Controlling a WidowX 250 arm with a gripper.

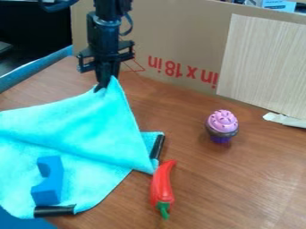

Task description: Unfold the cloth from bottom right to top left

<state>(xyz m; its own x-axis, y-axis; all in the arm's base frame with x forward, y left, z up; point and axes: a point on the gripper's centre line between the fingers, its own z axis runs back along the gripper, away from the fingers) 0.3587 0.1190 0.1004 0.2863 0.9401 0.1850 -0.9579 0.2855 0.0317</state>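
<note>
My black gripper (106,84): jaws pinching, as best I can tell, a raised corner of turquoise fabric cloth (90,118). Red-printed brown cardboard panel (179,38) upright behind.

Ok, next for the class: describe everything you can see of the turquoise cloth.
The turquoise cloth looks soft and fuzzy, like towelling, with black strips at two places on its edge. It lies partly folded on the wooden table, running out of view at the left. The tool grips it at a raised peak, from which it slopes down in a taut drape. A blue arch block rests on its lower part. A red chili pepper lies close beside its right-hand corner.
</note>
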